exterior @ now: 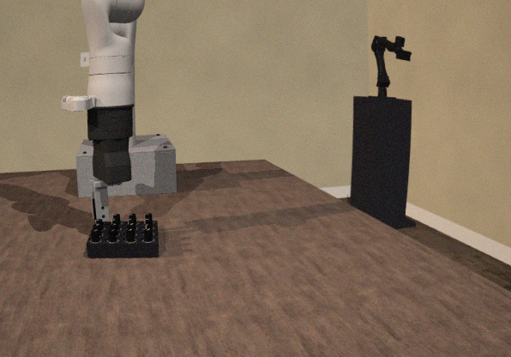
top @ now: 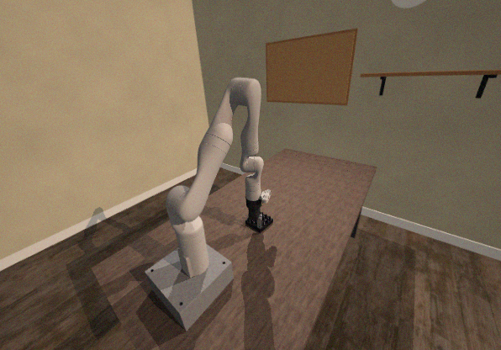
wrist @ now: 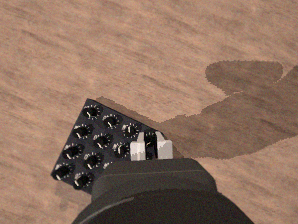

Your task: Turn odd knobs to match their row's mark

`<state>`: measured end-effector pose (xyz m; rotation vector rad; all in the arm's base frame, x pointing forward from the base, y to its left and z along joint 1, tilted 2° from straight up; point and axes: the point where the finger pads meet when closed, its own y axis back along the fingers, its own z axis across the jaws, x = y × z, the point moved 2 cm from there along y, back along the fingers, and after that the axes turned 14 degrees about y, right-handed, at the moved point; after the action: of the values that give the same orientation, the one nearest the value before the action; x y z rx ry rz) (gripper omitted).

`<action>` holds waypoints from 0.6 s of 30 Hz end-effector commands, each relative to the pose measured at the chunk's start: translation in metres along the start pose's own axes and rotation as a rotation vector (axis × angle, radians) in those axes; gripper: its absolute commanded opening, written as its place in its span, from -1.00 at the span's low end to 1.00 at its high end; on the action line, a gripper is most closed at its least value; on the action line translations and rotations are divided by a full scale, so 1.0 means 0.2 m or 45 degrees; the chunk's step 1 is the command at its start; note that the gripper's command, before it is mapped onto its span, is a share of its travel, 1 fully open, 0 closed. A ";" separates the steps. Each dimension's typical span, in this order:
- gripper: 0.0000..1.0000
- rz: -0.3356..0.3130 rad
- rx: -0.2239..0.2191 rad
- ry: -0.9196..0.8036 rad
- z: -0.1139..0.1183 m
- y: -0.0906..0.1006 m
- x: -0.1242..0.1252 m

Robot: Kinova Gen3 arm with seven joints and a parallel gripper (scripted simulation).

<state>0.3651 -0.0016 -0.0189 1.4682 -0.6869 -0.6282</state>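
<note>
The black knob box point(top: 260, 228) point(exterior: 123, 250) point(wrist: 56, 162) stands on the table, with rows of black knobs on top. It appears turned at an angle in the wrist view. My gripper point(top: 259, 220) point(exterior: 101, 218) point(wrist: 150, 140) points down at the box's far left corner in the exterior view, with its pale fingers close together. In the wrist view it is shut on the corner knob point(wrist: 150, 143), one fingertip on each side. Other knobs point(wrist: 111, 120) point(wrist: 92, 111) stand free. The gripper body hides part of the box. Printed names, the socket and this corner knob's pointing direction are not readable.
The grey robot base point(top: 202, 280) point(exterior: 129, 178) stands on the table behind the box in the exterior view. Free knobs, including the neighbouring knob point(wrist: 131, 130), stand close to the fingers. A dark pedestal point(exterior: 381, 157) with a small black arm stands beyond the table edge.
</note>
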 end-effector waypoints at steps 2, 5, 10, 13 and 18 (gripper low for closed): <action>-0.40 -0.002 0.005 0.097 0.00 0.00 0.00; -0.40 -0.002 0.005 0.130 0.00 0.00 0.00; -0.40 -0.002 0.005 0.299 0.00 0.00 0.00; -0.40 -0.002 0.005 0.399 0.00 0.00 0.00; -0.40 -0.001 0.005 0.562 0.00 0.00 0.00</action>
<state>0.3652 -0.0004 -0.0189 1.5374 -0.3595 -0.3013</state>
